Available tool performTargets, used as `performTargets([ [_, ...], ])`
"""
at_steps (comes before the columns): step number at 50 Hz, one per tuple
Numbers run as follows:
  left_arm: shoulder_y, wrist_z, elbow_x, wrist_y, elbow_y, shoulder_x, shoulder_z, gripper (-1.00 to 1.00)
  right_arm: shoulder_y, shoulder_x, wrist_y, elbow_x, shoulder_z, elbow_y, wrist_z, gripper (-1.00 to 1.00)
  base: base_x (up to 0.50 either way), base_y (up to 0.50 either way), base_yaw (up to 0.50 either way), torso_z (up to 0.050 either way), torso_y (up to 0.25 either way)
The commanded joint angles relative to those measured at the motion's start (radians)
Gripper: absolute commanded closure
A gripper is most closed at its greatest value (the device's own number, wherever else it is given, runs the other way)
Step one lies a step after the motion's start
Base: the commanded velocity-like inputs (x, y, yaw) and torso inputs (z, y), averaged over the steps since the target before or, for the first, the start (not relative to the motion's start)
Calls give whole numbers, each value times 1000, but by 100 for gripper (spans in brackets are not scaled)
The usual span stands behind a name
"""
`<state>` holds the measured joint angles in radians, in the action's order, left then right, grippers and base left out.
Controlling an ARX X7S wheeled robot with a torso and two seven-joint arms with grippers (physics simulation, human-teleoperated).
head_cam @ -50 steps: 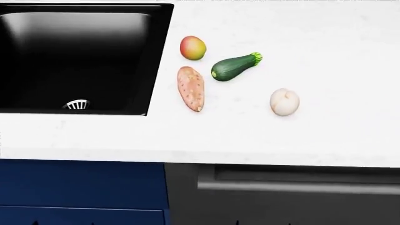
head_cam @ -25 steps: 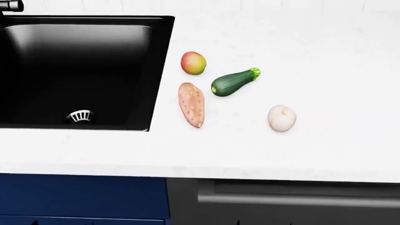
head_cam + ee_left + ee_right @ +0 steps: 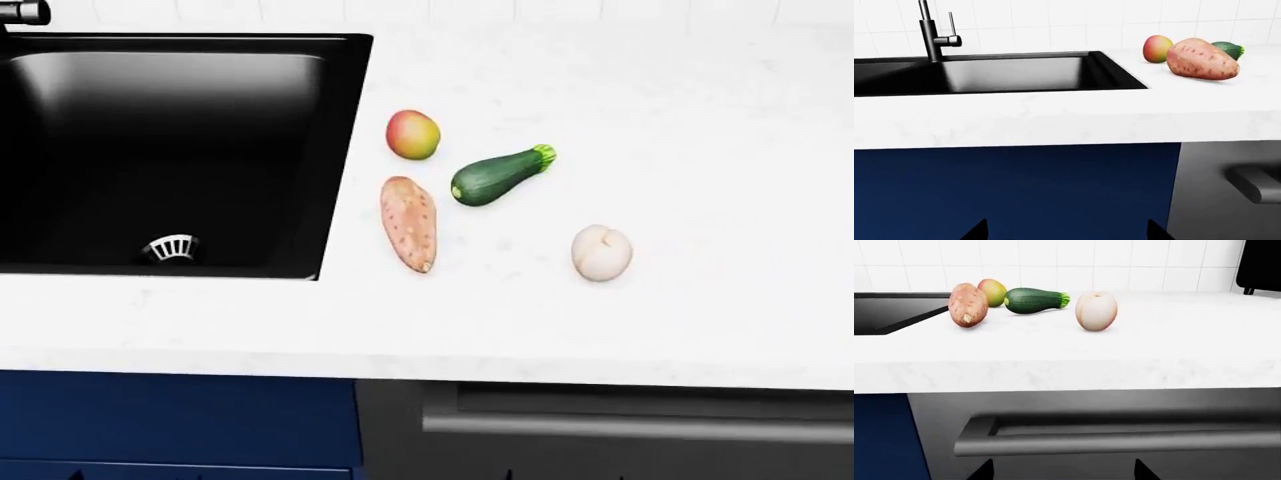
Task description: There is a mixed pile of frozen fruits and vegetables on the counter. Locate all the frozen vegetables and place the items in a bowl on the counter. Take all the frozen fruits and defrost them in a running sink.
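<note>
Over the past second the head view has tipped, so the whole worktop sits lower in it and a black faucet end now shows at its upper left corner; the produce has kept its arrangement, and in the last half second nothing has shifted.

The left gripper (image 3: 1066, 231) hangs low with its two dark fingertips (image 3: 979, 231) spread wide and nothing between them. Right in front of it is a navy blue cabinet front (image 3: 1014, 190). Above that runs the edge of the white, faintly marbled stone counter (image 3: 1054, 120). Beyond the edge lies the large matte black sink (image 3: 1014, 75) with its tall black faucet (image 3: 931, 30) at the back. Off to this gripper's right, on the counter, lies the oblong orange-pink sweet potato (image 3: 1202, 60). The small round red-and-yellow fruit (image 3: 1157, 48) and the long dark green zucchini (image 3: 1229, 49) are just behind it.

The right gripper (image 3: 1062, 470) is likewise spread wide and empty, facing a grey drawer front with a long bar handle (image 3: 1121, 437). Above and ahead of it, the small pale cream round fruit (image 3: 1095, 310) rests on the counter, apart from the others. The zucchini, sweet potato and red-and-yellow fruit are grouped to this gripper's left, near the sink's rim. A white tiled wall (image 3: 1121, 265) stands farthest back.
</note>
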<state>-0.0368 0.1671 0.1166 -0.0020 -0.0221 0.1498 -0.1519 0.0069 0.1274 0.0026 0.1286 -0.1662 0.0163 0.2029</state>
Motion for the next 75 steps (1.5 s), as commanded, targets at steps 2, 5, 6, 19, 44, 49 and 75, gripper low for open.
performTargets([
  [2, 64, 18, 19, -60, 7, 1, -39, -100, 8, 17, -10, 15, -10, -21, 3, -100, 0, 0, 0, 0, 0],
  [5, 60, 8, 41, -125, -69, 16, -44, -100, 2, 20, 66, 59, 8, -118, 17, -100, 0, 0, 0, 0, 0],
  [6, 64, -24, 183, -194, -129, 2, 7, -100, -2, 25, 95, 58, 13, -176, 34, -100, 0, 0, 0, 0, 0],
  [19, 313, 176, 373, -978, -766, 75, 67, -100, 296, 167, 881, 266, 102, -840, 161, -100, 0, 0, 0, 0, 0],
  [44, 381, 272, 471, -1223, -889, 80, 144, -100, 322, 234, 1079, 355, 248, -939, 181, -100, 91, 0, 0, 0, 0],
  [49, 379, 277, 474, -1221, -894, 83, 143, -100, 320, 235, 1075, 356, 247, -936, 184, -100, 319, -19, 0, 0, 0],
  [75, 371, 295, 491, -1197, -864, 75, 142, -100, 309, 243, 1048, 360, 239, -919, 189, -100, 367, -199, 0, 0, 0],
])
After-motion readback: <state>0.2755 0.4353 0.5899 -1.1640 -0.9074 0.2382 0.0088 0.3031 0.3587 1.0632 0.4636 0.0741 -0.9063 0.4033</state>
